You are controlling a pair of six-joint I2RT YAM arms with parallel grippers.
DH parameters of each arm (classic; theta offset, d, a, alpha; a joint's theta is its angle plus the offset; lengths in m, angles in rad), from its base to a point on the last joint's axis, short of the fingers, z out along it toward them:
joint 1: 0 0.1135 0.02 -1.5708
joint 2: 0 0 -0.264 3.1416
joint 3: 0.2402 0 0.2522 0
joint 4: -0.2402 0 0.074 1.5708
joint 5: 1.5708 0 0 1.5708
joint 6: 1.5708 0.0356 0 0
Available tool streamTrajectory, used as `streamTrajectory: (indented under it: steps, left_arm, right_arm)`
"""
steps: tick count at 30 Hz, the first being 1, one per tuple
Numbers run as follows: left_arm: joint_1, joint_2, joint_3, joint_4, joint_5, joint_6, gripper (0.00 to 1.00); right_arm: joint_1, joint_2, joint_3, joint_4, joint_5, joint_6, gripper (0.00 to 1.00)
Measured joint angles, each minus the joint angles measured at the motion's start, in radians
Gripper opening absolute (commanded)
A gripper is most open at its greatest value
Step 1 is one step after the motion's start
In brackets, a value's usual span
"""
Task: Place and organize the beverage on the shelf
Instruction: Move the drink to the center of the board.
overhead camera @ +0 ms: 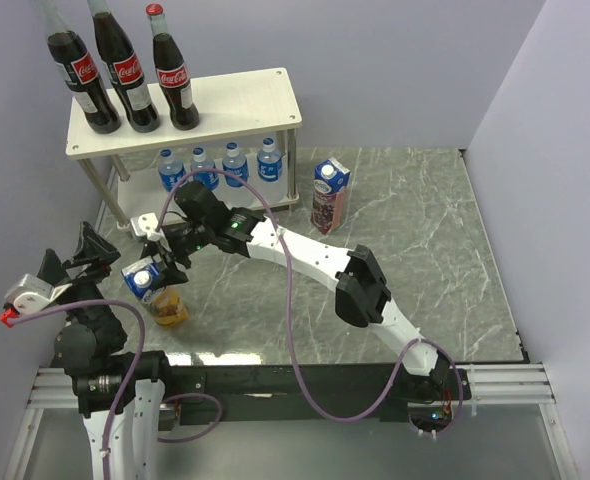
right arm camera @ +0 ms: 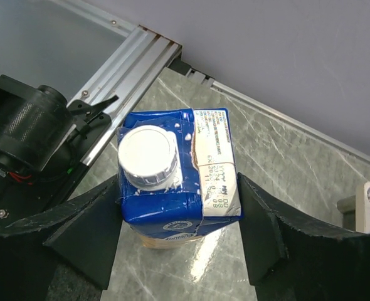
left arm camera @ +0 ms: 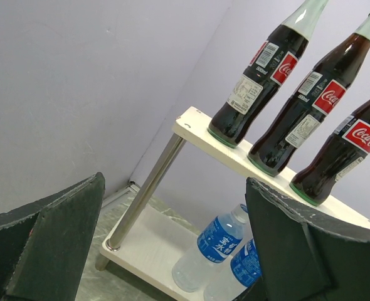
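The yellow juice carton (overhead camera: 163, 296), with a blue top and white cap, stands on the marble table near the front left. My right gripper (overhead camera: 158, 268) is shut on its upper part; in the right wrist view both pads press the carton (right arm camera: 172, 169). My left gripper (overhead camera: 72, 258) is open and empty at the far left, facing the shelf (overhead camera: 245, 95). Three cola bottles (overhead camera: 125, 70) stand on the shelf's top board, several water bottles (overhead camera: 220, 166) on the lower board. The purple juice carton (overhead camera: 328, 197) stands on the table right of the shelf.
Grey walls close in the table at the left, back and right. The left wrist view shows the shelf's lower board (left arm camera: 141, 238), a silver leg (left arm camera: 148, 185), two water bottles (left arm camera: 213, 251) and the cola bottles (left arm camera: 254, 81). An aluminium rail (right arm camera: 128, 59) runs along the front edge.
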Motion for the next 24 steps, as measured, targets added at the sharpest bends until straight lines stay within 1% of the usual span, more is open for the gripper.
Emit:
streamTrajectory:
  steps: [6, 9, 15, 17, 20, 24]
  left_arm:
    - [0.000, 0.000, 0.000, 0.000, 0.000, 0.000, 0.99]
    - [0.000, 0.000, 0.000, 0.000, 0.001, 0.000, 0.99]
    - [0.000, 0.001, 0.000, 0.000, 0.013, 0.000, 0.99]
    - [0.000, 0.005, 0.000, 0.001, 0.028, 0.000, 0.99]
    - [0.000, 0.019, 0.000, 0.002, 0.056, 0.000, 0.99]
    - [0.000, 0.051, -0.001, 0.012, 0.137, 0.003, 0.99]
  right_arm:
    - [-0.007, -0.061, -0.068, -0.016, 0.057, 0.020, 0.08]
    - [-0.021, -0.117, -0.133, -0.039, 0.102, 0.048, 0.07]
    - [-0.058, -0.274, -0.315, -0.091, 0.196, 0.102, 0.03]
    - [-0.071, -0.332, -0.380, -0.108, 0.232, 0.123, 0.00]
    - [-0.093, -0.404, -0.458, -0.127, 0.274, 0.159, 0.00]
    - [-0.132, -0.488, -0.552, -0.142, 0.321, 0.204, 0.00]
